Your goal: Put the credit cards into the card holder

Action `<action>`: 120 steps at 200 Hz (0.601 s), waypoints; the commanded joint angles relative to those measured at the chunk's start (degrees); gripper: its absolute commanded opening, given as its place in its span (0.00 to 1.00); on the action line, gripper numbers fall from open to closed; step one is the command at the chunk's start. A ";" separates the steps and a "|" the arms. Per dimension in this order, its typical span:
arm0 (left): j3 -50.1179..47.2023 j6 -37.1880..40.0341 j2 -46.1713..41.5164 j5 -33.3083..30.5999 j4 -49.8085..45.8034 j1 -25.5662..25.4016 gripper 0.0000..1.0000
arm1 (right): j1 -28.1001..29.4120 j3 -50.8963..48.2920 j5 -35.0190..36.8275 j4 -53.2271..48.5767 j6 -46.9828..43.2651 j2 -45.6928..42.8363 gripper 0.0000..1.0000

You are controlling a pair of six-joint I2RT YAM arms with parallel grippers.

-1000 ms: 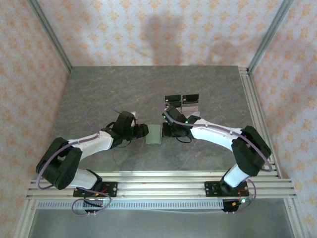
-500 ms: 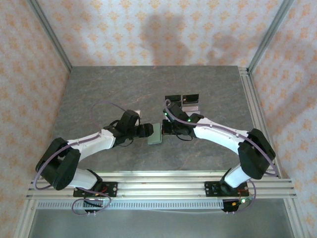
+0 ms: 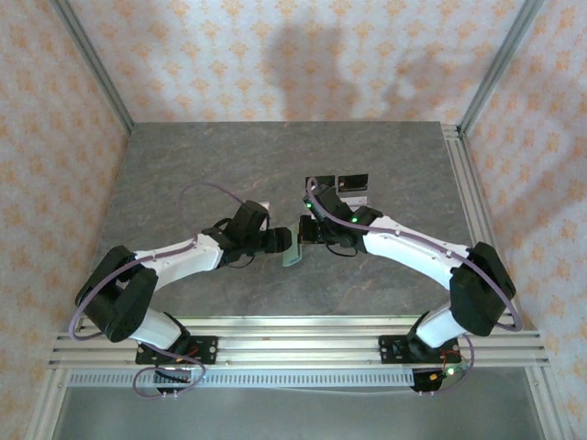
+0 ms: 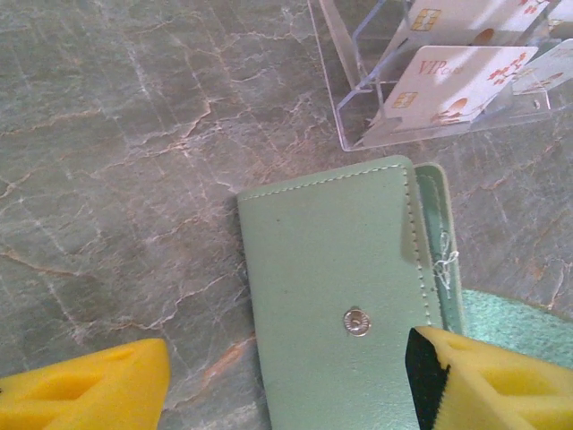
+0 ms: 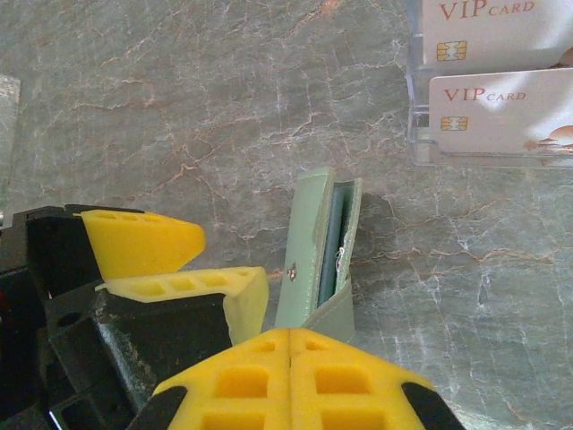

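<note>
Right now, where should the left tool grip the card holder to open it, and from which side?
I would take the flap with the snap stud at the end away from the right tool, coming from the left tool's side. The card holder stands on edge, that flap gapes from the inner leaf, and the shut right tool pinches the other end.

I see the left arm (image 3: 174, 261) and the right arm (image 3: 413, 249) both reaching forward and bending inward, so that their wrists nearly meet in the middle. The left claw (image 3: 286, 244) is low, and its yellow fingers (image 4: 89, 390) stand wide apart. The right claw (image 3: 304, 238) points toward it, with its yellow fingers (image 5: 233, 385) pressed together, no gap between.
</note>
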 commanded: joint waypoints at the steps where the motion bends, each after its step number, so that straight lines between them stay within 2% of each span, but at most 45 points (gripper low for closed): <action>1: 2.11 0.93 0.41 -1.74 -0.73 -0.35 0.71 | -0.12 1.33 -0.42 -1.49 0.04 -2.19 0.00; 120: 2.97 0.25 3.35 -3.76 -0.80 -0.70 0.70 | -0.12 0.07 0.62 -1.56 0.01 -3.57 0.00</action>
